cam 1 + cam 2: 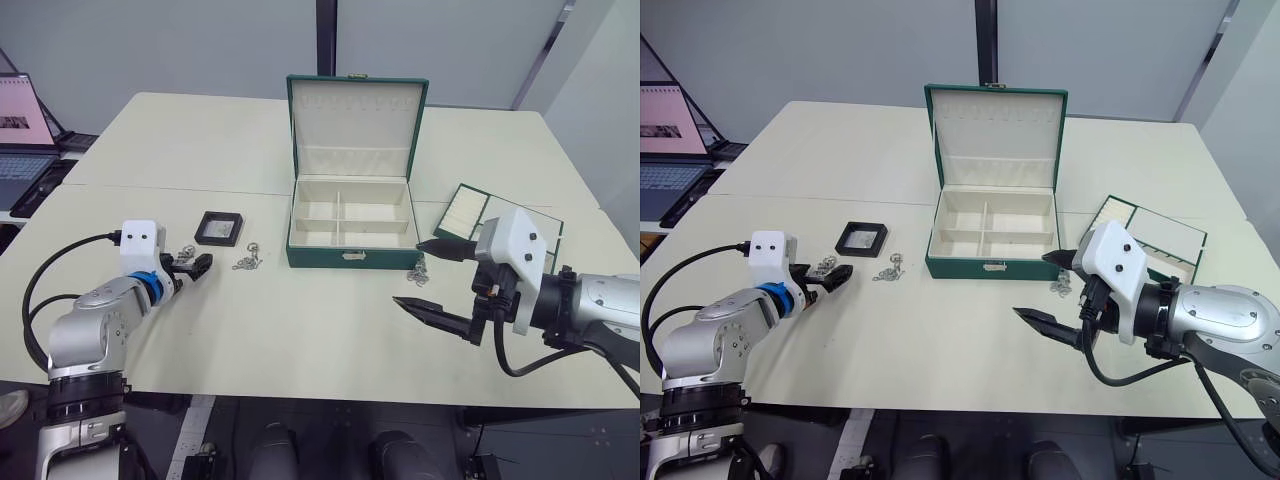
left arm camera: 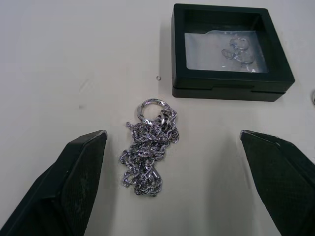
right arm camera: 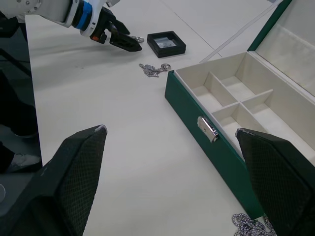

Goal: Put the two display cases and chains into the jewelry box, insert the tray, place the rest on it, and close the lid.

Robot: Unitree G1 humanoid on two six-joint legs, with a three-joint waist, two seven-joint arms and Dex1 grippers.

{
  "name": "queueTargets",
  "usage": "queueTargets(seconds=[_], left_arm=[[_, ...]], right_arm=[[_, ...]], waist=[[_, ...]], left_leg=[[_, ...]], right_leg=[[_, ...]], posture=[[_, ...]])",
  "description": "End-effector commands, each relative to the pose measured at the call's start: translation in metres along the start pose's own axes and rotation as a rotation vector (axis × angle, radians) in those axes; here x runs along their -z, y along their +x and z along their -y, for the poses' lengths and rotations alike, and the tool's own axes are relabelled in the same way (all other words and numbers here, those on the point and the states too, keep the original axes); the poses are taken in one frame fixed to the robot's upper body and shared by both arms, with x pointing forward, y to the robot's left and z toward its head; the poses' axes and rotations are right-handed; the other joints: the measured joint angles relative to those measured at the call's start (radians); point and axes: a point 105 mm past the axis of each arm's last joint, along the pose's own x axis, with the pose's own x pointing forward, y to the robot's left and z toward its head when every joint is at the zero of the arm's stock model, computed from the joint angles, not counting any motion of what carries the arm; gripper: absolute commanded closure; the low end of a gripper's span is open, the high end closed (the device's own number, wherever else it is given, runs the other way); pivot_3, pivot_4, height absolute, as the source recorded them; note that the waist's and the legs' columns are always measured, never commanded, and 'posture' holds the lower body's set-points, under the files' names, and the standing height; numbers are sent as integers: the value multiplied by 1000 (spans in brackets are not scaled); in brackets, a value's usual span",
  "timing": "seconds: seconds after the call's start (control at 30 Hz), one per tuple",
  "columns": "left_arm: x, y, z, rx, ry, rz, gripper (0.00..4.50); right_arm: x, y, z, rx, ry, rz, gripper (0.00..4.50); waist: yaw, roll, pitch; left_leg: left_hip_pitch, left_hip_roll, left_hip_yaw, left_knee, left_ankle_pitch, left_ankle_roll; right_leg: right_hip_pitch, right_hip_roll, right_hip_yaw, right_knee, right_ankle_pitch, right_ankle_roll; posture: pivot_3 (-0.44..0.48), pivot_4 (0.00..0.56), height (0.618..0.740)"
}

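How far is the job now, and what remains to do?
Nothing is packed yet: the jewelry box stands open with bare compartments. The left gripper hovers open around a chain near one display case. Other chains, the tray and the lid remain.

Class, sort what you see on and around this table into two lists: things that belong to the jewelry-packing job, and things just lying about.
Belongs to the job:
- jewelry box with its raised lid
- tray
- display case
- chain between the left gripper's open fingers
- chain by the box
- chain near the right gripper

Just lying about:
- laptop
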Motion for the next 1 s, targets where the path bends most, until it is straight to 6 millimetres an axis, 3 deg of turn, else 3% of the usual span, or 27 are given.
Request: queueTargets(seconds=[0.03,0.27,0.43,0.8,1.0], left_arm=[[-7,2,-1,-8,15,32,0],[-2,9,5,15,22,18,0],[3,7,2,1,18,-3,1153],[5,4,-4,-31,17,-7,4483],[2,3,-6,-43,33,0,4483]], right_arm=[[-9,-4,2,21,-48,22,38],[-9,-5,3,35,-56,15,38],[-9,-6,4,45,-59,9,0],[-7,-5,5,44,-58,4,0],[-6,-5,6,44,-57,1,0]], waist=[[1,0,0],[2,0,0],[2,0,0],[2,0,0],[2,0,0]], left_leg=[[0,0,0,0,0,0],[0,0,0,0,0,0],[0,0,0,0,0,0],[0,0,0,0,0,0],[0,0,0,0,0,0]], right_leg=[[0,0,0,0,0,0],[0,0,0,0,0,0],[0,0,0,0,0,0],[0,0,0,1,0,0],[0,0,0,0,0,0]], posture=[[0,150,737],[0,150,737],[0,150,737],[0,150,737],[0,150,737]])
